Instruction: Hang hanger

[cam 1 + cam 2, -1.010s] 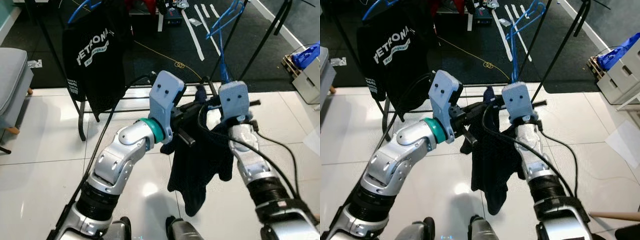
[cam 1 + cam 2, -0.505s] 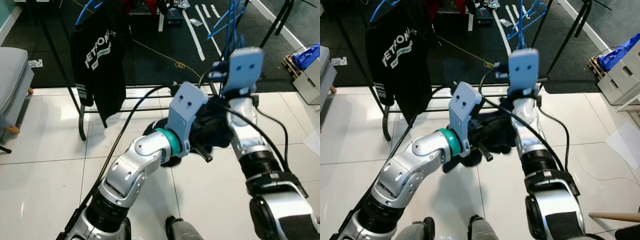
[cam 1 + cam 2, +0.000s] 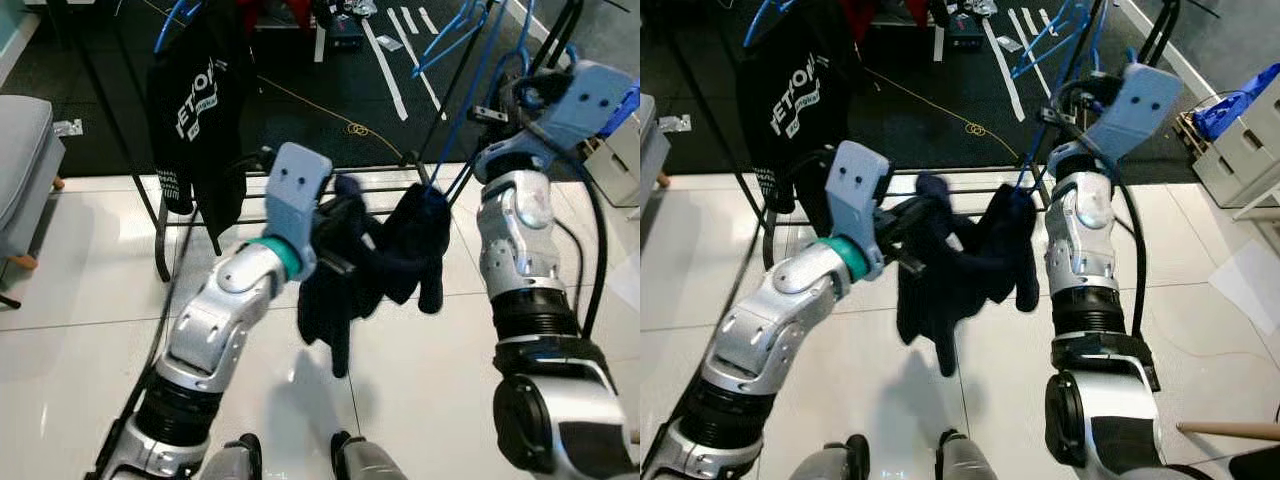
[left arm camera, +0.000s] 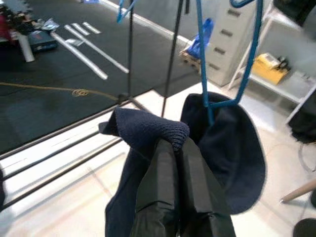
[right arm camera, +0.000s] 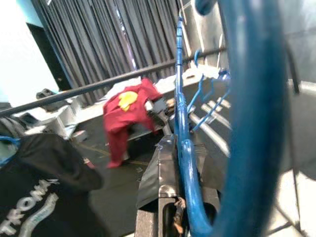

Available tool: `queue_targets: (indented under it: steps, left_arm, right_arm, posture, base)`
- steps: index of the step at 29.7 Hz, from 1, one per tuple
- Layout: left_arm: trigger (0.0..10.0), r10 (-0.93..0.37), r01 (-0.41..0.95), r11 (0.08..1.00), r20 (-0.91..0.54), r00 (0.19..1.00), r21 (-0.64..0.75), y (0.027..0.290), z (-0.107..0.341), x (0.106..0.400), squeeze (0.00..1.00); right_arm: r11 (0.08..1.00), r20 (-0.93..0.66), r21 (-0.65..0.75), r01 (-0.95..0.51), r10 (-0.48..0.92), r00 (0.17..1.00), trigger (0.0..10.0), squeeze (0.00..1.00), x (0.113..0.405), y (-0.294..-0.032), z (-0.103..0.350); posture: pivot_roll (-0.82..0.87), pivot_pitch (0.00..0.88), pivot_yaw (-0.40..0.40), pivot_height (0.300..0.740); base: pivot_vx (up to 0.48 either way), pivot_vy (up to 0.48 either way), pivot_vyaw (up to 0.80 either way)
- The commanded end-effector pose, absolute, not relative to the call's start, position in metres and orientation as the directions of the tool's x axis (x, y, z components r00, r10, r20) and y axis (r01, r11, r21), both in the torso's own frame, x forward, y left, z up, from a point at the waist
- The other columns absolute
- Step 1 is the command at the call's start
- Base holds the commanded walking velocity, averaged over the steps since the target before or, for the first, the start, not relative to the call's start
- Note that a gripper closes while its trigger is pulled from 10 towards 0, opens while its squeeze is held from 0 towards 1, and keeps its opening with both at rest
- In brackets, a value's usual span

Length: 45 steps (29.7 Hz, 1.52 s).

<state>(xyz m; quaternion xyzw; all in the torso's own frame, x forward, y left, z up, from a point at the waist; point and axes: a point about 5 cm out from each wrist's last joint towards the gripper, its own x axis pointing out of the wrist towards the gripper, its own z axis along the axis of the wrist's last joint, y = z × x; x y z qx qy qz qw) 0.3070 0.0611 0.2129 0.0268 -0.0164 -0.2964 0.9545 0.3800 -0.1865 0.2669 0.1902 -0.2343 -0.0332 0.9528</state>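
A dark navy knit garment [image 3: 385, 255] droops between my two arms over the white floor, hung on a blue hanger [image 3: 468, 140]. My left gripper [image 3: 338, 215] is shut on a bunched fold of the garment [image 4: 148, 128]; its black fingers [image 4: 163, 182] press together under the knit. My right gripper [image 3: 498, 108] is raised high on the right and shut on the hanger's upper wire [image 5: 183, 148]. The hanger's lower arm [image 4: 205, 74] disappears into the garment's neck. A dark horizontal rack rail [image 5: 123, 81] runs beyond the right gripper.
A black printed T-shirt [image 3: 200, 100] hangs on the rack at the left, with the rack's base bars [image 3: 250, 195] on the floor behind my arms. More blue hangers [image 3: 450, 40] hang at the back. A red garment [image 5: 128, 108], a grey seat [image 3: 20, 150] and crates [image 3: 615, 140] are nearby.
My right arm has lifted the hanger up and to the right. The left gripper drew back to the left with its fold, so the garment now spreads between the arms.
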Motion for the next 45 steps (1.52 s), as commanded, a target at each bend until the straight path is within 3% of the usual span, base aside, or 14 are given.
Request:
queue_targets:
  steps: [1,2,5,7,9,12,16,20,23,28,29,34,40,45]
  left_arm:
    - [0.0,-0.573,0.572,0.817,-0.003,0.820,0.074,0.060,0.205,0.304,0.00]
    - [0.0,-0.573,0.572,0.817,-0.003,0.820,0.074,0.060,0.205,0.304,0.00]
    - [0.0,-0.576,0.581,0.808,-0.071,0.814,0.101,0.061,0.185,0.299,0.00]
    - [0.0,-0.580,0.589,0.800,-0.103,0.808,0.115,0.059,0.174,0.296,0.00]
    - [0.0,-0.580,0.589,0.800,-0.103,0.808,0.115,0.059,0.174,0.296,0.00]
    - [0.0,-0.579,0.588,0.799,-0.102,0.809,0.127,0.057,0.174,0.297,0.00]
    - [0.0,-0.576,0.584,0.801,-0.096,0.812,0.135,0.057,0.174,0.299,0.00]
    - [0.0,-0.573,0.580,0.802,-0.091,0.814,0.140,0.058,0.173,0.299,0.00]
    - [0.0,-0.569,0.575,0.806,-0.085,0.818,0.139,0.059,0.173,0.300,0.00]
    - [0.0,-0.566,0.572,0.809,-0.082,0.820,0.140,0.059,0.174,0.300,0.00]
    - [0.0,-0.565,0.571,0.810,-0.080,0.821,0.137,0.059,0.174,0.300,0.00]
    - [0.0,-0.568,0.573,0.808,-0.077,0.820,0.137,0.059,0.174,0.301,0.00]
    - [0.0,-0.566,0.570,0.810,-0.072,0.821,0.139,0.060,0.174,0.302,0.00]
    - [0.0,-0.564,0.568,0.810,-0.071,0.823,0.143,0.061,0.175,0.303,0.00]
  right_arm:
    - [0.861,0.426,0.504,-0.068,-0.179,0.887,10.0,0.00,0.376,-0.190,0.271]
    - [0.861,0.426,0.504,-0.068,-0.179,0.887,10.0,0.00,0.376,-0.190,0.271]
    - [0.633,0.372,0.764,-0.123,-0.277,0.886,10.0,0.00,0.373,-0.199,0.282]
    - [0.371,0.295,0.913,-0.168,-0.318,0.901,10.0,0.00,0.372,-0.204,0.286]
    - [0.371,0.295,0.913,-0.168,-0.318,0.901,10.0,0.00,0.372,-0.204,0.286]
    - [0.126,0.207,0.977,-0.174,-0.334,0.919,10.0,0.00,0.372,-0.207,0.282]
    - [-0.047,0.220,0.969,-0.242,-0.274,0.936,10.0,0.00,0.371,-0.206,0.280]
    - [-0.062,0.472,0.878,-0.475,-0.064,0.879,10.0,0.00,0.357,-0.191,0.294]
    - [0.022,0.776,0.615,-0.788,0.164,0.609,10.0,0.00,0.319,-0.176,0.318]
    - [0.126,0.792,0.472,-0.873,0.374,0.482,10.0,0.00,0.300,-0.159,0.320]
    - [0.080,0.785,0.396,-0.915,0.487,0.383,10.0,0.00,0.287,-0.148,0.317]
    - [-0.064,0.752,0.347,-0.936,0.615,0.237,10.0,0.00,0.265,-0.133,0.308]
    - [0.190,0.632,0.319,-0.929,0.688,0.358,10.0,0.00,0.277,-0.121,0.297]
    - [0.404,0.688,0.336,-0.851,0.512,0.515,10.0,0.00,0.296,-0.140,0.305]
  posture:
    - [-0.08,0.126,-0.002,0.740]
    - [-0.08,0.126,-0.002,0.740]
    - [-0.09,0.126,0.004,0.740]
    - [-0.09,0.126,0.005,0.740]
    - [-0.09,0.126,0.005,0.740]
    - [-0.09,0.126,0.004,0.740]
    - [-0.09,0.126,0.006,0.740]
    - [-0.09,0.127,0.005,0.740]
    - [-0.09,0.127,0.003,0.740]
    - [-0.09,0.127,0.003,0.740]
    - [-0.09,0.127,0.005,0.740]
    - [-0.09,0.127,0.004,0.740]
    - [-0.09,0.125,0.006,0.740]
    - [-0.09,0.121,0.007,0.740]
  base:
    - [0.000,0.000,0.00]
    - [0.000,0.000,0.00]
    - [0.000,0.000,0.00]
    - [0.000,0.000,0.00]
    - [0.000,0.000,0.00]
    - [0.000,0.000,0.00]
    - [0.000,0.000,0.00]
    - [0.000,0.000,0.00]
    - [0.000,0.000,0.00]
    - [0.000,0.000,0.00]
    - [0.000,0.000,0.00]
    - [0.000,0.000,0.00]
    - [0.000,0.000,0.00]
    - [0.000,0.000,0.00]
